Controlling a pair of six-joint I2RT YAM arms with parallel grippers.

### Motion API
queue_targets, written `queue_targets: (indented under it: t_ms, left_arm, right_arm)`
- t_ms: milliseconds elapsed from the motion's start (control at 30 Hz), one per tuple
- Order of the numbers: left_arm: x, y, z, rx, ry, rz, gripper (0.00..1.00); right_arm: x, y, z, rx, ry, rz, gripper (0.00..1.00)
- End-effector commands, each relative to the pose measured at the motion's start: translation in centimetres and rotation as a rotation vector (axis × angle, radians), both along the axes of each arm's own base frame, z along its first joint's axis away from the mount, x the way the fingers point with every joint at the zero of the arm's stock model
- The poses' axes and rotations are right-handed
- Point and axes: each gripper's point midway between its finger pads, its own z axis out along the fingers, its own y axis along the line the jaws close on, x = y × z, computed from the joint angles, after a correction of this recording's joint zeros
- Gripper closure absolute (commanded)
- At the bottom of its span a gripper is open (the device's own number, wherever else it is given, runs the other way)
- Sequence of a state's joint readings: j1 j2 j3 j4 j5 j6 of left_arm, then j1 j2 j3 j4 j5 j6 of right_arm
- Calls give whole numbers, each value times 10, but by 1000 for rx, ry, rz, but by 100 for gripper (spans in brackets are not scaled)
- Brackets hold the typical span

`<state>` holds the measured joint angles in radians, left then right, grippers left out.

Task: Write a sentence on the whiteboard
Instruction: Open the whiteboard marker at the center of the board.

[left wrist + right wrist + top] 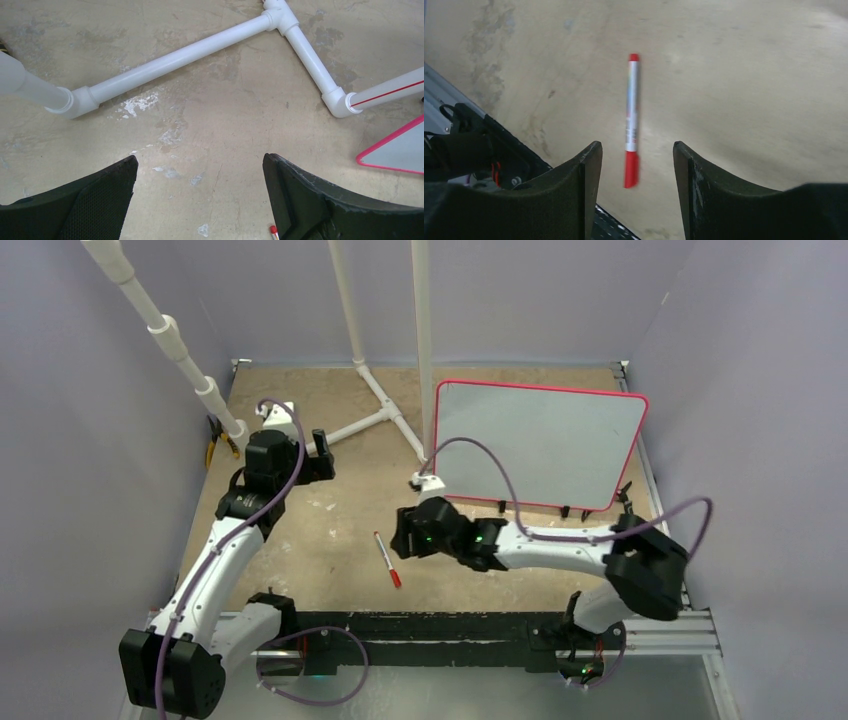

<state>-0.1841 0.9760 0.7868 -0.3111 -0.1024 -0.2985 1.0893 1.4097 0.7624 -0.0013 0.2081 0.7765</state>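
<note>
The whiteboard (540,445) stands upright at the back right on small black feet, and its red-framed corner (400,150) also shows in the left wrist view. Its face looks plain; no sentence is on it yet. A white marker with a red cap (387,560) lies flat on the table in front of the arms. My right gripper (403,535) hovers just right of it, open. In the right wrist view the marker (632,115) lies past the gripper (636,150), in line with the gap, untouched. My left gripper (322,452) hangs open and empty at the left (200,162).
A white pipe frame (385,415) lies on the table between the arms and rises at the back (175,57). Yellow-handled pliers (212,450) rest by the left wall. A black rail (430,630) runs along the near edge. Grey walls close in three sides.
</note>
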Motion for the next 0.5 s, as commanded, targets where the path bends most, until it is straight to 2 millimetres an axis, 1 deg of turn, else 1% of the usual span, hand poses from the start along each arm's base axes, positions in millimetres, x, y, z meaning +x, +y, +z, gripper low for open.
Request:
queue_targets:
  t_ms: [0, 33, 133, 200, 267, 333, 467]
  left_arm:
    - [-1, 3, 14, -3, -47, 20, 6]
    - [-1, 4, 14, -1, -47, 24, 6]
    - [-2, 7, 14, 6, -46, 37, 6]
    - [-2, 6, 16, 5, -49, 35, 6]
    - [-2, 6, 17, 3, -53, 30, 6]
    - [-2, 5, 19, 1, -59, 28, 6]
    - [-2, 4, 19, -2, -59, 22, 6]
  right_arm:
    - [-9, 52, -2, -69, -33, 32, 44]
    - [-11, 66, -6, -100, -35, 49, 44]
    - [-17, 81, -24, -216, -43, 63, 45]
    - [-16, 83, -32, -270, -50, 54, 47]
    - [-14, 83, -36, -292, -53, 46, 49]
    - [-12, 80, -37, -317, -57, 33, 50]
    - [-7, 81, -34, -333, -75, 17, 50]
